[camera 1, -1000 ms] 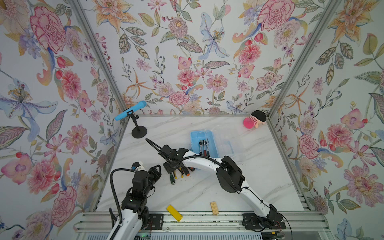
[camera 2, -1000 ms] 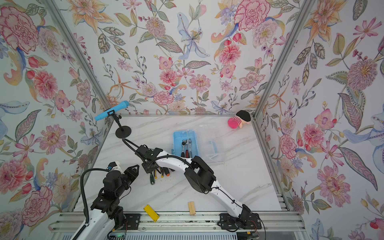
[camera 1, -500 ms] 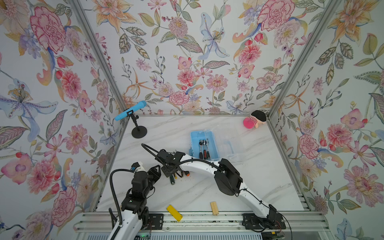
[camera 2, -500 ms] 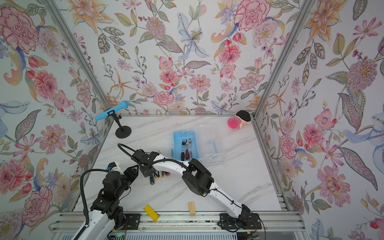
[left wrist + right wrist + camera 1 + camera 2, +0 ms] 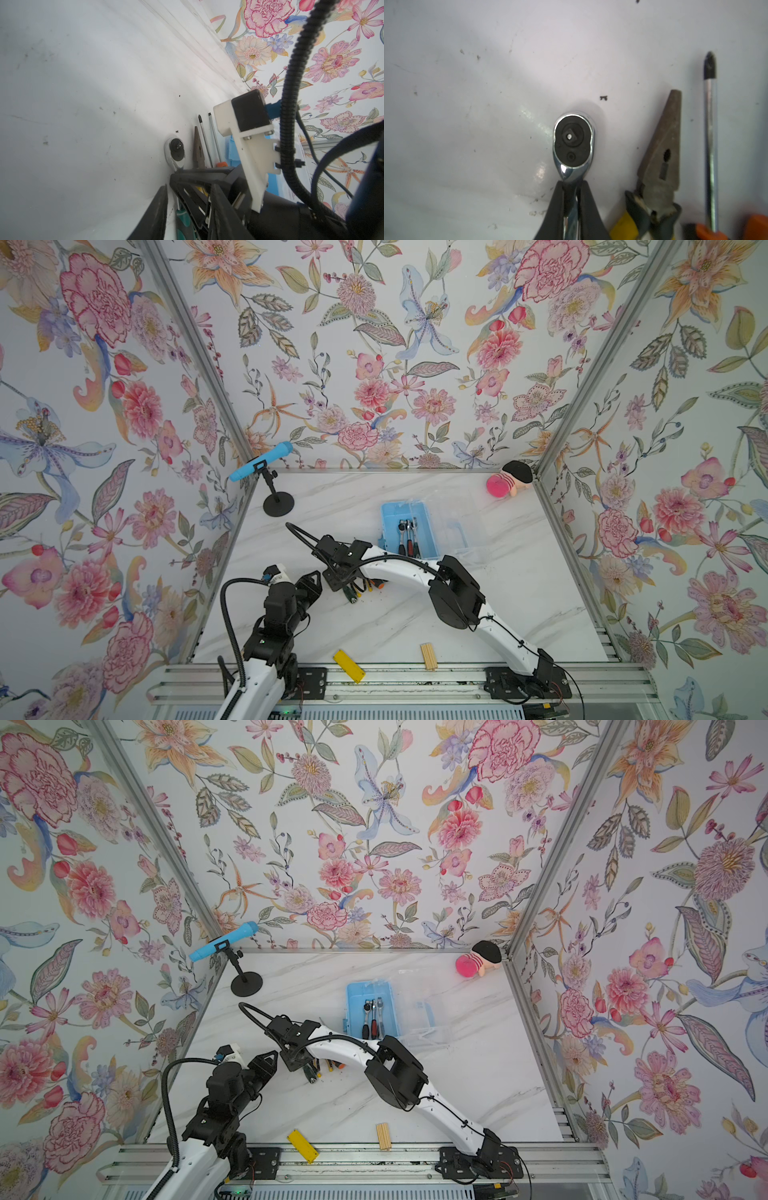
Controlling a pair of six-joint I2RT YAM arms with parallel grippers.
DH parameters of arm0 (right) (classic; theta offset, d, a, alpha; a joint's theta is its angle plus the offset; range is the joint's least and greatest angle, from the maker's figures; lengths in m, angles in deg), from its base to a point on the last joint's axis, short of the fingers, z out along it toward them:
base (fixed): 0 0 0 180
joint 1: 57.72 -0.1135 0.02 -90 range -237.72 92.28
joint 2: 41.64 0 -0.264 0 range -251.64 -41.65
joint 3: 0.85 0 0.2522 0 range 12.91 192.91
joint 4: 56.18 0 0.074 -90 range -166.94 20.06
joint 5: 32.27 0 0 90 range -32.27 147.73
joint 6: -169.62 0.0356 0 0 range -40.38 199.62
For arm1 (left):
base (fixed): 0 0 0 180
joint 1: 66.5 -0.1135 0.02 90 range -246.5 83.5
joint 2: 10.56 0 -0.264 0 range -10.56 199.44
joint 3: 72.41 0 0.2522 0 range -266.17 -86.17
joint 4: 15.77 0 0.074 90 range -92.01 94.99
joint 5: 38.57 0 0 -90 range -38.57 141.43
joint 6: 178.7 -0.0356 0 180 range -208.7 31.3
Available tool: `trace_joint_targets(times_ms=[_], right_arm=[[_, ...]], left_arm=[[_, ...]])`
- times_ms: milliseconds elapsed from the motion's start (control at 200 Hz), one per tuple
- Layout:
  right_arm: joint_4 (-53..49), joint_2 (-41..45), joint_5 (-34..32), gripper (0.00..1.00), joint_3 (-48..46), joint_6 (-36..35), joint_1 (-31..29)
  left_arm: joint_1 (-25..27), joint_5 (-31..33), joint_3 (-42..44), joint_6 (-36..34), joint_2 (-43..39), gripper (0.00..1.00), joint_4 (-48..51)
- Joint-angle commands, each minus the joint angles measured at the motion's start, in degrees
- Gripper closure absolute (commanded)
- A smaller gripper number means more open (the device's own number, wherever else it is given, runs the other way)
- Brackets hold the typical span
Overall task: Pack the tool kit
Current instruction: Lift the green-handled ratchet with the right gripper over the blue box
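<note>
The tool kit's light-blue box (image 5: 428,526) lies open at mid-table with three tools inside, its clear lid (image 5: 455,526) folded out to the right. Left of the box, loose tools lie side by side: a chrome ratchet (image 5: 573,143) with a green handle, yellow-handled pliers (image 5: 660,158) and orange-black screwdrivers (image 5: 710,135). My right gripper (image 5: 572,185) reaches across them and is shut on the ratchet's neck just behind its head, which rests on the table. My left gripper (image 5: 311,580) hovers open right beside the right gripper, holding nothing. The right gripper hides most of the tool handles.
A blue microphone on a black stand (image 5: 278,506) stands at the back left, and a pink plush toy (image 5: 509,483) lies in the back right corner. A flat yellow block (image 5: 348,664) and a ridged wooden block (image 5: 428,655) lie at the front edge.
My right gripper has come down a little toward the front over the loose tools and closed on the ratchet. The left arm has not moved.
</note>
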Motion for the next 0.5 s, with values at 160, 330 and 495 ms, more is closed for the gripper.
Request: trace_joint_targets(times_ms=[160, 330, 495], right_arm=[[-2.74, 2.86, 3.78, 1.0, 0.01, -0.46, 2.06], [-1.64, 7.74, 6.48, 1.0, 0.01, -0.72, 3.43], [-1.37, 11.81, 7.64, 1.0, -0.22, -1.01, 4.8]], left_arm=[[-0.68, 0.02, -2.85, -2.74, 2.2, 0.64, 0.05], [-0.59, 0.27, -6.27, -4.41, 3.78, 0.64, 1.16], [-0.59, 0.98, -8.31, -5.67, 5.09, 0.62, 2.13]])
